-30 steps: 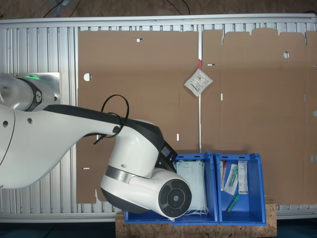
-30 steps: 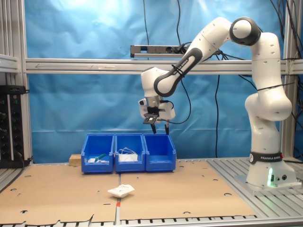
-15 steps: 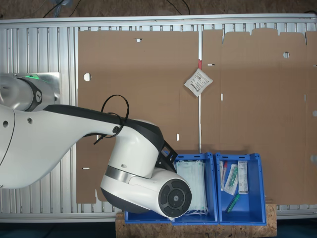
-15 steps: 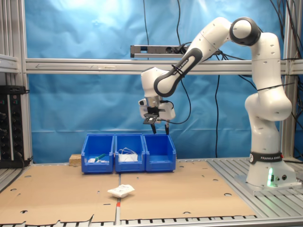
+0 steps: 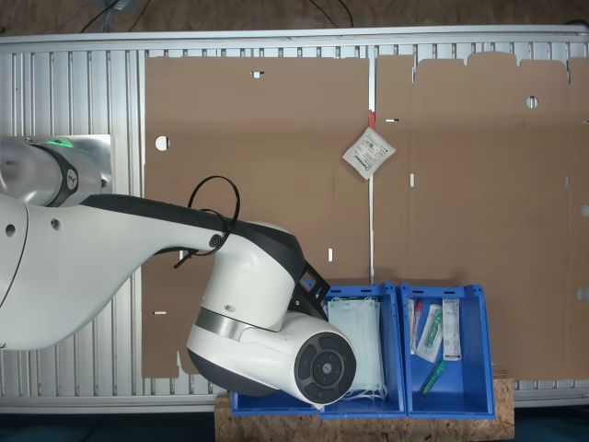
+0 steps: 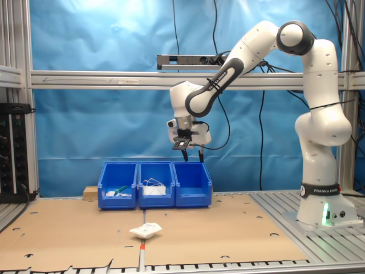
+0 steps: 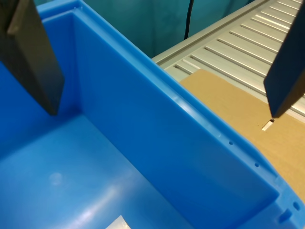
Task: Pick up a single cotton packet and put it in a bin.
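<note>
A white cotton packet [image 5: 368, 152] with a dark printed strip lies on the cardboard sheet, well away from the bins; in the second exterior view the cotton packet [image 6: 146, 230] sits near the front edge. My gripper [image 6: 193, 158] hangs open above the blue bin [image 6: 193, 184] at the second exterior view's right end of the row. In the wrist view my gripper [image 7: 162, 112] is spread wide, with nothing between the dark fingers [image 7: 35, 62], over this bin's wall [image 7: 157, 124]. A white corner [image 7: 116, 223] of something flat shows on the bin's floor.
Three blue bins stand in a row at the cardboard's far edge. The middle bin [image 5: 398, 368] holds pale-green face masks [image 5: 357, 345]; the end bin [image 5: 483, 354] holds small packets and a green item. My arm [image 5: 258, 313] covers the third bin in the first exterior view.
</note>
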